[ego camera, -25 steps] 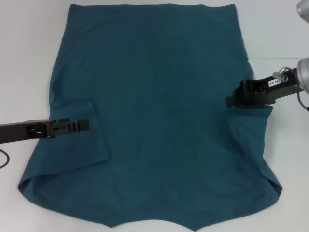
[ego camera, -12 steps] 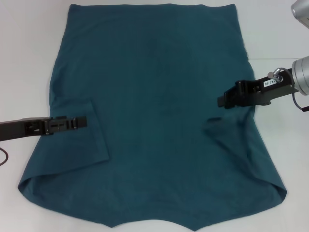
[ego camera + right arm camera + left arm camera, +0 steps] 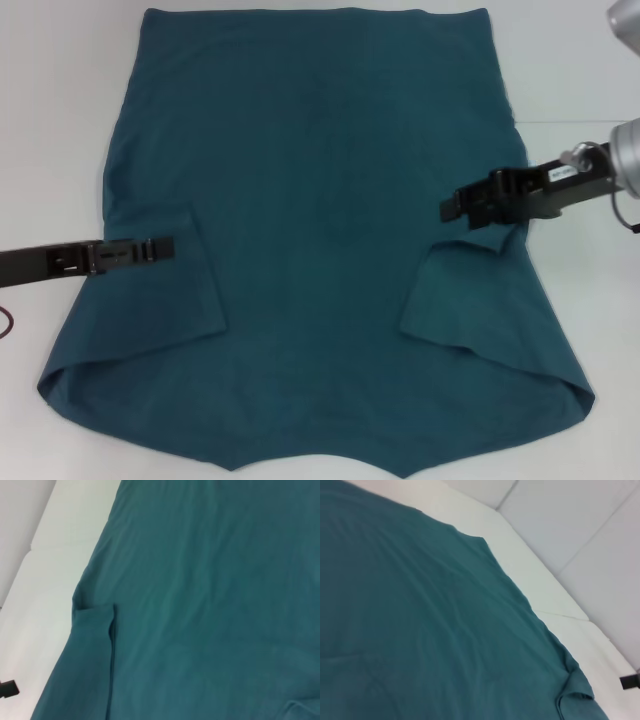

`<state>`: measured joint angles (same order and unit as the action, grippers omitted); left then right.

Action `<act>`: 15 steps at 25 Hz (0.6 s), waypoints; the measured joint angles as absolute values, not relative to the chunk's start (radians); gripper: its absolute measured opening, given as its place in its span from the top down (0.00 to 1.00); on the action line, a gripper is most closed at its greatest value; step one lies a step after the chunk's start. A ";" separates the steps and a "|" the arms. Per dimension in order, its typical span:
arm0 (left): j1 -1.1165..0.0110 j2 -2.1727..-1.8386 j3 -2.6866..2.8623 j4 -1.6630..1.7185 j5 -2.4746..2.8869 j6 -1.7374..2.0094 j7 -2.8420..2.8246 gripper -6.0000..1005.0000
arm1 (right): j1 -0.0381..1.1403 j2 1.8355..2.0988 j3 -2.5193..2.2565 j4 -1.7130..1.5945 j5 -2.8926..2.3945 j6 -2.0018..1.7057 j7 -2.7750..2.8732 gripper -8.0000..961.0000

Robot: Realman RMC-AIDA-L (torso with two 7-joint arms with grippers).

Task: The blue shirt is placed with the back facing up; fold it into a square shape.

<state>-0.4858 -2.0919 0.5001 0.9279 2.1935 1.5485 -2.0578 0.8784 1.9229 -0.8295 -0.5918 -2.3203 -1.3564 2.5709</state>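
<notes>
Both sleeves lying folded in, two hands hovering at the blue shirt's flanks

The blue shirt is lying back-up and spread flat across the white worktop, its long axis running from the hem at the far edge to the collar end nearest the robot. The left hand is reaching in over the shirt's left flank, just above the folded-in left sleeve; the right hand is hovering over the opposite flank, just above the folded-in right sleeve. Each hand is sitting about equally near its own side, so the coming fold probably turns on both side edges together. Whether the left hand's fingers are apart or closed cannot be told, while the right hand's are opening; neither is visibly gripping cloth. The shirt's back is showing no print; a small white label on the right arm is too small to read.
</notes>
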 joint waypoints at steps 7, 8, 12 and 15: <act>-0.437 -2.030 0.489 0.930 2.195 1.639 -2.377 0.09 | 0.816 1.879 -0.746 -0.602 -2.278 -1.462 2.480 0.38; -0.422 -2.019 0.479 0.930 2.196 1.664 -2.429 0.09 | 0.806 1.874 -0.732 -0.609 -2.276 -1.476 2.473 0.38; -0.364 -2.007 0.440 0.930 2.200 1.704 -2.512 0.09 | 0.788 1.866 -0.696 -0.619 -2.269 -1.510 2.448 0.35; -0.331 -2.007 0.429 0.929 2.203 1.704 -2.529 0.09 | 0.784 1.865 -0.687 -0.619 -2.264 -1.524 2.436 0.34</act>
